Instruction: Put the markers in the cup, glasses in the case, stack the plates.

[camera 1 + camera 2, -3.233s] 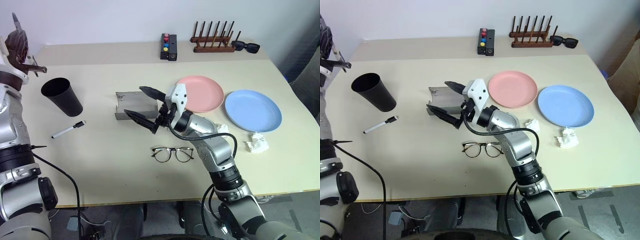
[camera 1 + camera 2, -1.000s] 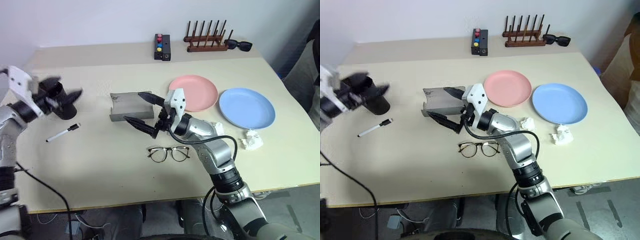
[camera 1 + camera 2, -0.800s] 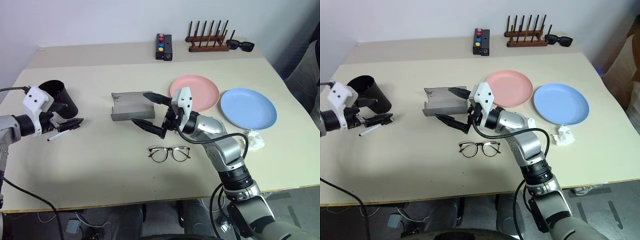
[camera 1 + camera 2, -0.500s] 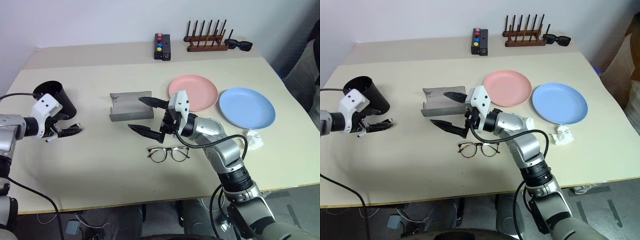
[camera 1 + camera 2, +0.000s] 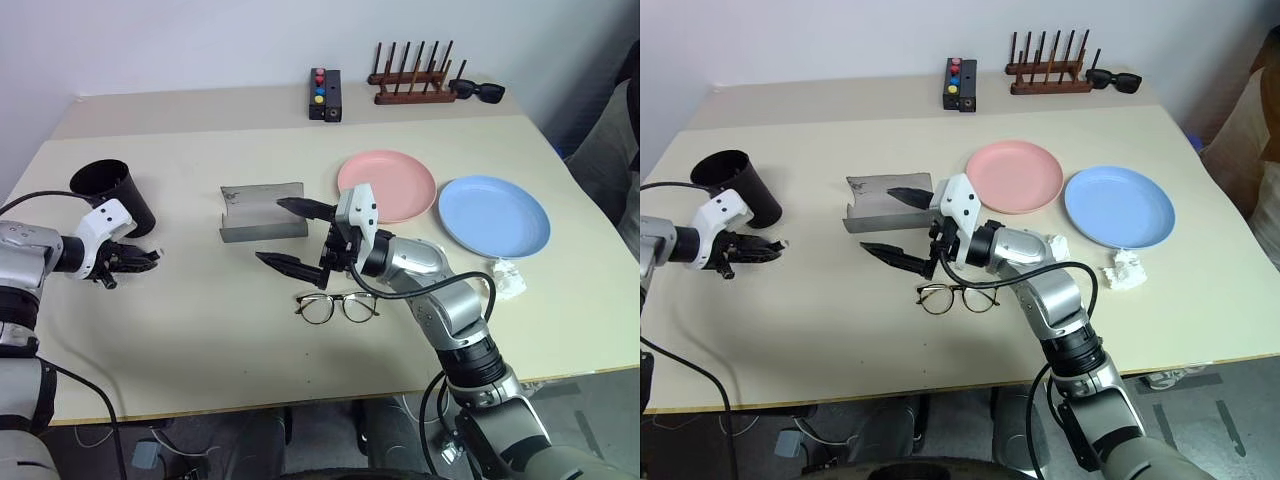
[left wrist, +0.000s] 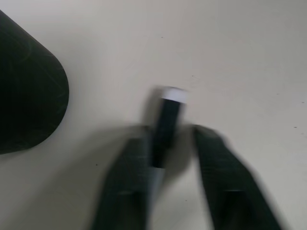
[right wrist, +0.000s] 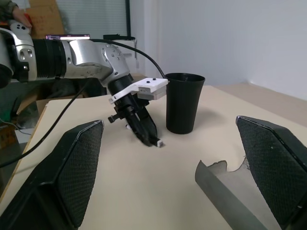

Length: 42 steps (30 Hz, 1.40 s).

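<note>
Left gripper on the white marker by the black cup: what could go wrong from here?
1. The left gripper is closing on the white black-capped marker near its capped end, so the marker may tip or slip when lifted.
2. The tall black plastic cup stands close beside the gripper; a swing toward it could knock it over.
3. The open right gripper hovers well above the table near the thin dark-rimmed glasses; a drop could press them.

Left gripper (image 5: 768, 249) closing around marker (image 5: 781, 243), beside black cup (image 5: 735, 184)
</note>
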### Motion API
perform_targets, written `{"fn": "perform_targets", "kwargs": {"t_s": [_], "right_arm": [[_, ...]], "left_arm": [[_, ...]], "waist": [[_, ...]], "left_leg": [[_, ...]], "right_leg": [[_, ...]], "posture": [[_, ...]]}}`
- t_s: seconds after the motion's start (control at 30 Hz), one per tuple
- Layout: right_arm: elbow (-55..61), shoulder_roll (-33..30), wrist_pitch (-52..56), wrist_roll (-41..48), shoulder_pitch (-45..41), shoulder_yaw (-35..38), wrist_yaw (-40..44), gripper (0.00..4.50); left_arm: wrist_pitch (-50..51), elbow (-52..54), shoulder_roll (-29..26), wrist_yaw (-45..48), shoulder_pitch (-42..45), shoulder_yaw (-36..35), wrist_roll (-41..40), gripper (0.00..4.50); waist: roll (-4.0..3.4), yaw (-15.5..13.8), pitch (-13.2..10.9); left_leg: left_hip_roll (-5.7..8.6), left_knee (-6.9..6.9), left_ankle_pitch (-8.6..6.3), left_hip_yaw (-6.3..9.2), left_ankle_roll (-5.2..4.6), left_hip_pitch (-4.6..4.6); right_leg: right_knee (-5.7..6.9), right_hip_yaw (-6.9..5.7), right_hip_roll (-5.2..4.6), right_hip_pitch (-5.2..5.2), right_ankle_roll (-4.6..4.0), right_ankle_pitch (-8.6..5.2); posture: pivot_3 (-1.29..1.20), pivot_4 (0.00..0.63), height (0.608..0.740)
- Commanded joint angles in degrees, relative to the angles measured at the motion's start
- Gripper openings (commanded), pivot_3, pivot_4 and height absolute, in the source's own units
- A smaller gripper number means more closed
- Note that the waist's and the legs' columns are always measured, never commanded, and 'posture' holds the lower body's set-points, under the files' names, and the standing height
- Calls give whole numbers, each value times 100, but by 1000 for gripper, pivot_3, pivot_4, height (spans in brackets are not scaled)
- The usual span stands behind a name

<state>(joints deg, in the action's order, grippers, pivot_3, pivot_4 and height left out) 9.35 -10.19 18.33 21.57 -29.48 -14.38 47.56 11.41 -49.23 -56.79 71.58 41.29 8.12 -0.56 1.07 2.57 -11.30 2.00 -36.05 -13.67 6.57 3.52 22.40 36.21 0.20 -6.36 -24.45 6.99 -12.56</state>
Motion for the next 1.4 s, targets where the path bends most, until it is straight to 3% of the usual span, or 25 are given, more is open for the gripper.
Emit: {"fn": "perform_targets", "kwargs": {"t_s": [0.03,0.27,0.53,0.7,0.8,0.93,1.07,1.23,1.4], "right_arm": [[274,51,-28,110,-18,-3,-1,4500],[230,70,-40,123,-27,-20,47,4500],[265,54,-25,130,4,-17,46,4500],[280,29,-21,136,12,-13,65,4500],[220,109,-104,87,-47,-7,7,4500],[157,192,-199,28,-80,25,-90,4500],[11,396,-333,9,-81,57,-282,4500],[-147,714,-519,-21,-146,101,-519,4500],[-152,956,-543,157,-178,185,-655,4500]], "left_arm": [[28,-71,-19,53,-48,-6,146,57],[276,915,-146,84,-639,-417,-197,57],[1112,3132,-271,-120,-2215,-1492,-987,57],[1340,4530,161,-385,-2612,-2350,-1933,57],[1530,5003,753,-1256,-1985,-3033,-2612,57],[1242,5023,1286,-2265,-1356,-3566,-2820,57],[274,4683,1744,-3277,-810,-3883,-2551,57],[-1218,3635,1859,-4373,-453,-3748,-1618,57],[-2090,2535,1986,-4872,-157,-3697,-1461,57]], "waist": [[0,1,0],[0,5,0],[-1,10,-1],[0,-54,-1],[1,-82,-2],[9,-13,1],[7,0,1],[9,-11,2],[11,-26,3]], "left_leg": [[0,0,0,0,0,0],[0,3,0,-1,0,0],[-3,5,0,-1,0,2],[-3,-1,0,3,0,6],[-2,-7,0,3,1,6],[-2,-7,2,9,4,5],[-1,5,2,3,4,-2],[0,0,2,2,5,0],[1,-2,2,3,5,1]], "right_leg": [[0,0,0,0,0,0],[-2,3,0,0,0,0],[-6,4,-1,-2,-1,0],[-10,1,-3,1,-2,0],[-11,1,-4,4,-2,0],[-10,-3,-1,4,-1,1],[-9,2,-1,1,-1,2],[-10,4,0,2,-2,3],[-11,3,0,2,-1,4]], "posture": [[0,150,734],[0,150,734],[0,150,734],[0,150,734],[0,150,734],[0,150,734],[0,150,734],[0,150,734],[0,150,734]]}}
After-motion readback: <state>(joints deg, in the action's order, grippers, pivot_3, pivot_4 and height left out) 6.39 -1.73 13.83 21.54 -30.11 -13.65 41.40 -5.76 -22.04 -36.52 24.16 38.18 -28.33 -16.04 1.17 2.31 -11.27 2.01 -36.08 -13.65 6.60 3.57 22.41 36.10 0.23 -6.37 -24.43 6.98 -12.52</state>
